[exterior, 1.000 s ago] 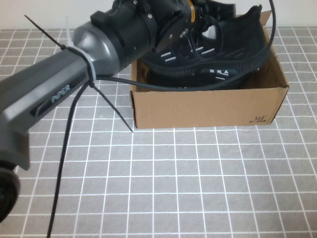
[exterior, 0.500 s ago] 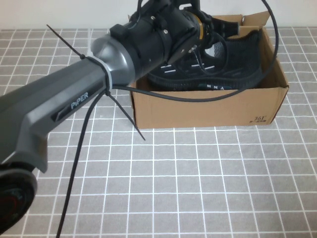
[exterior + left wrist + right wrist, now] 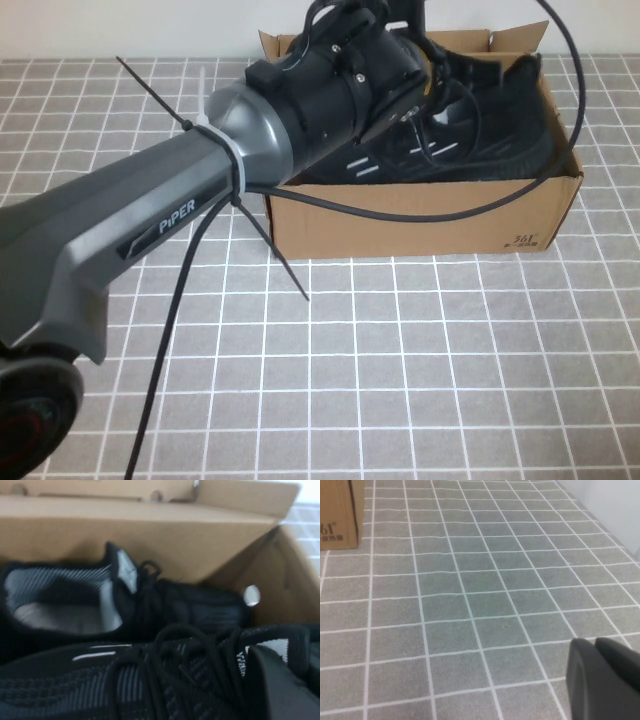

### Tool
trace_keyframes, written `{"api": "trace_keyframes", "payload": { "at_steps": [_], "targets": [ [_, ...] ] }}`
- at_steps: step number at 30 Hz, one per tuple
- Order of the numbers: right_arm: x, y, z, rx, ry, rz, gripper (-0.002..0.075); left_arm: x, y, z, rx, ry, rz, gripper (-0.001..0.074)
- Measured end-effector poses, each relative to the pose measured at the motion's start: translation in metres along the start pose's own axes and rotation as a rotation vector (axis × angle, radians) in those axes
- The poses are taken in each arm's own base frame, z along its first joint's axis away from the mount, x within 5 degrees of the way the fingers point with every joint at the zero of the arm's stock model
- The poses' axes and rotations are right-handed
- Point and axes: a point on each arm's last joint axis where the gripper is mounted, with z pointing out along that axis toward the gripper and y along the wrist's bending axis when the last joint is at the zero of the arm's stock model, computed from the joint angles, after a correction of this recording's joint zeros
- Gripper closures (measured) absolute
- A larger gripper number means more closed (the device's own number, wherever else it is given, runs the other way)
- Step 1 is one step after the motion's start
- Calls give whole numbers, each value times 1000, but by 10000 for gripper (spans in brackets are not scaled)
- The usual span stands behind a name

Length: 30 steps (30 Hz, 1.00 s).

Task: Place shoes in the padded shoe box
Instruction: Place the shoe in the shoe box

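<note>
The brown padded shoe box stands at the far middle of the table. Both black shoes are inside it. One shoe lies against the back wall and shows its grey lining. The other shoe lies along the front, also in the left wrist view. My left arm reaches over the box and hides its gripper in the high view. One left finger sits at the front shoe's collar, gripping it. My right gripper is shut and empty, low over the table, right of the box.
The table is a grey mat with a white grid. A black cable loops from the left arm across the box front. The box's printed corner shows in the right wrist view.
My left arm has pushed further over the box, and the front shoe has dropped from a raised tilt to lie lower inside it.
</note>
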Motion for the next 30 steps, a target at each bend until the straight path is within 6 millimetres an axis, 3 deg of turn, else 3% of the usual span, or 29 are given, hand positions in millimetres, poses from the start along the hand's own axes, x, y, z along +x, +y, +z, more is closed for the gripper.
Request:
{"api": "trace_keyframes", "payload": {
  "at_steps": [6,14,30],
  "targets": [
    [0,0,0,0,0,0,732,6,6,6,-65,26,30,734],
    [0,0,0,1,0,-4,732,27,10,30,-93,71,78,734],
    [0,0,0,1,0,-4,732,25,11,32,-99,51,236,725]
  ]
}}
